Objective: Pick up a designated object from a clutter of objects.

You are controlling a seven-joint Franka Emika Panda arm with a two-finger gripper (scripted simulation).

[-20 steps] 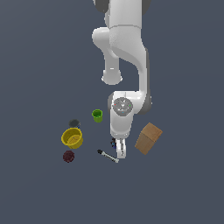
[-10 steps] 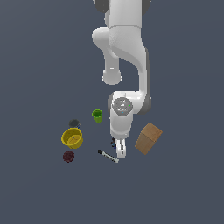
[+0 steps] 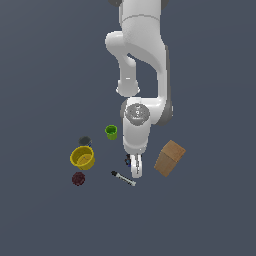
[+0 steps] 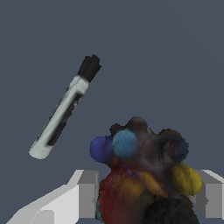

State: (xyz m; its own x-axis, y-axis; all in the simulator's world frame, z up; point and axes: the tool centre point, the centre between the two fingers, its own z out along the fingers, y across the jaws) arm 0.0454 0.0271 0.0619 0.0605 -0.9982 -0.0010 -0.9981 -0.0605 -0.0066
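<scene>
lump between the fingers, low over the floor

nearest in the exterior view lie the red ball (image 3: 78, 178) and the marker (image 3: 123, 178). behind the red ball sits the yellow bowl (image 3: 82, 158), with the grey cup (image 3: 85, 141) just beyond it and the green cup (image 3: 111, 132) further back. whether anything lies inside these three is too small to tell. the tan box (image 3: 169, 157) stands tilted at the exterior view's right.

the gripper (image 3: 134, 167) hangs beside the marker's white end. in the wrist view the lump (image 4: 144, 175), dark with blue, red and yellow knobs, fills the gap between the two fingers (image 4: 87, 192), which stand moderately apart at its sides. whether they press it cannot be told. the marker (image 4: 65, 107) lies beyond, apart from the lump.
</scene>
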